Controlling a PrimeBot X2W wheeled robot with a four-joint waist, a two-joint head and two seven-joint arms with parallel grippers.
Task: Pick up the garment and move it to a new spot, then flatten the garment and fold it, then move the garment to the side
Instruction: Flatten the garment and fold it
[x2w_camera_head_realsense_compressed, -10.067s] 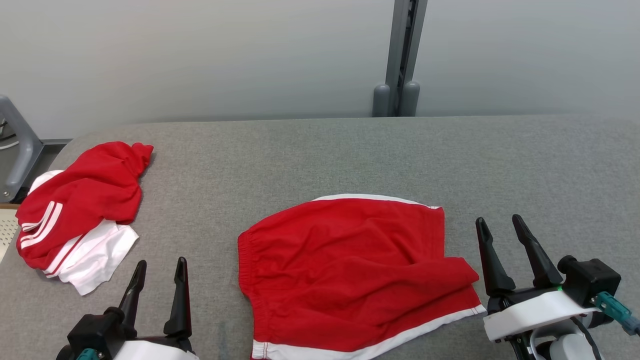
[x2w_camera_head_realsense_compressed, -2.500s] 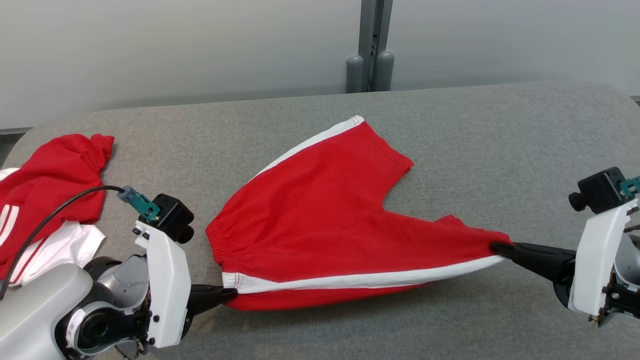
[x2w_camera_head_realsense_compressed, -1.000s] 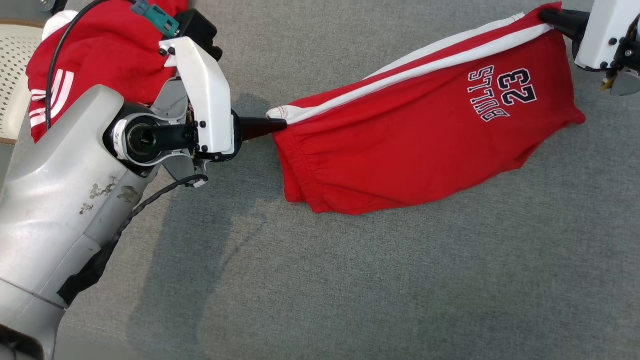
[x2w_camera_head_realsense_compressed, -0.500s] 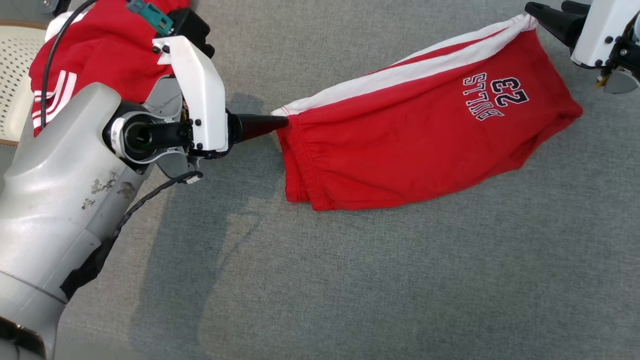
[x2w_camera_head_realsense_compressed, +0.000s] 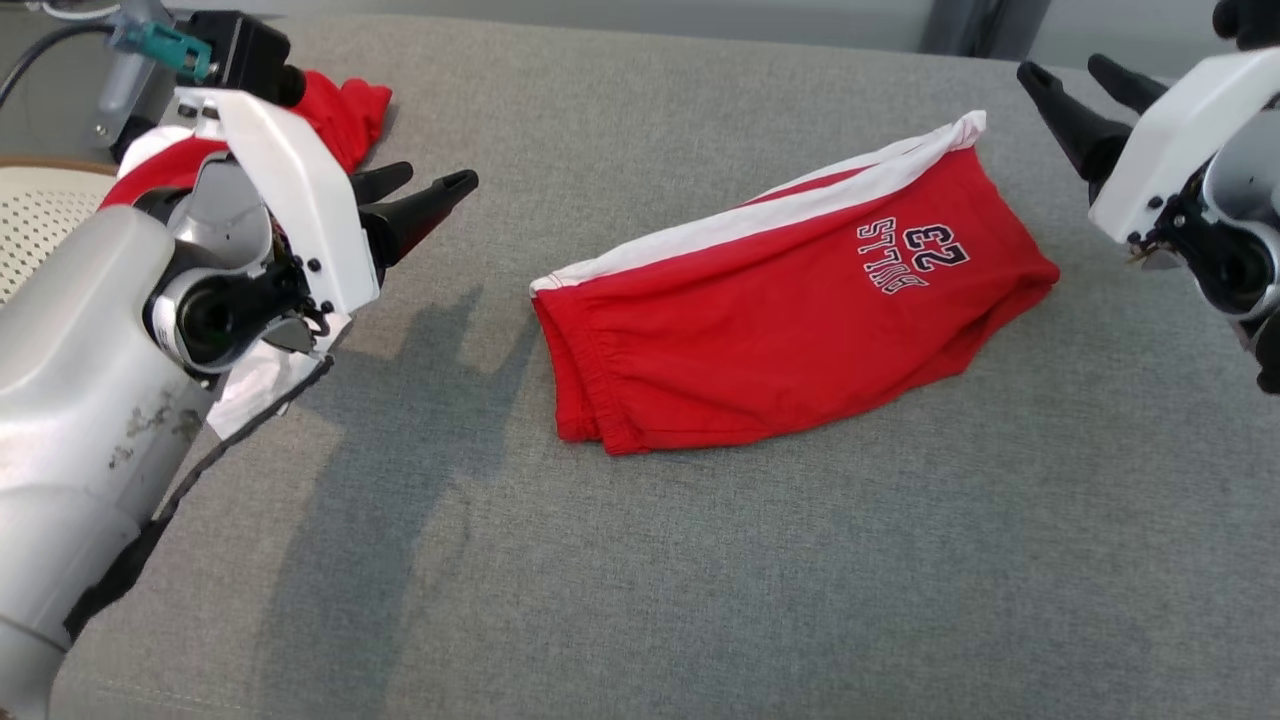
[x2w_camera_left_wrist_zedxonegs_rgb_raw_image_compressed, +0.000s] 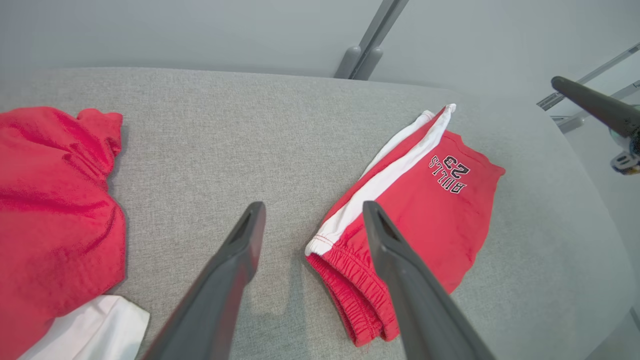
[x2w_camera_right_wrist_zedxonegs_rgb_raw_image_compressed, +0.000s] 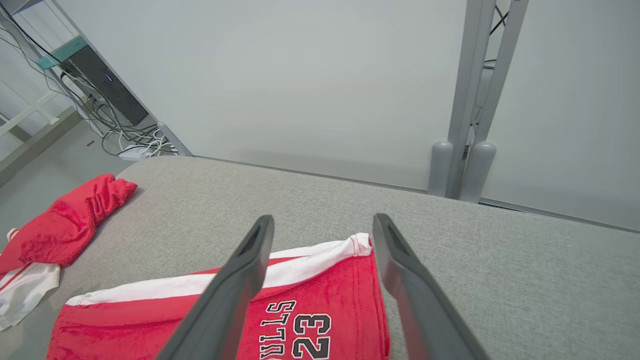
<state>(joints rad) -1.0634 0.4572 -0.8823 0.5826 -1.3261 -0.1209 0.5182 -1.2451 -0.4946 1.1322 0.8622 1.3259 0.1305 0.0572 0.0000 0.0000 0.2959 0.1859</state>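
Shorts (x2w_camera_head_realsense_compressed: 790, 310): lying folded in half on the table (x2w_camera_head_realsense_compressed: 700, 580), touching neither gripper.
Left gripper (x2w_camera_head_realsense_compressed: 432, 177): hovering spread beside the waistband, holding nothing.
Right gripper (x2w_camera_head_realsense_compressed: 1065, 66): hovering spread past the hem, empty.
Clothes pile (x2w_camera_left_wrist_zedxonegs_rgb_raw_image_compressed: 55, 190): sitting far left, well apart.

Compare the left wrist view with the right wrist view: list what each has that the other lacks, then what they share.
Left wrist view, not the right: the open left gripper, and one finger of the other arm. Right wrist view, not the left: the open right gripper, and a dark box with cables on the floor. Both: the red shorts with white stripe and BULLS 23 print, the crumpled red and white garment, the grey table, the grey post.
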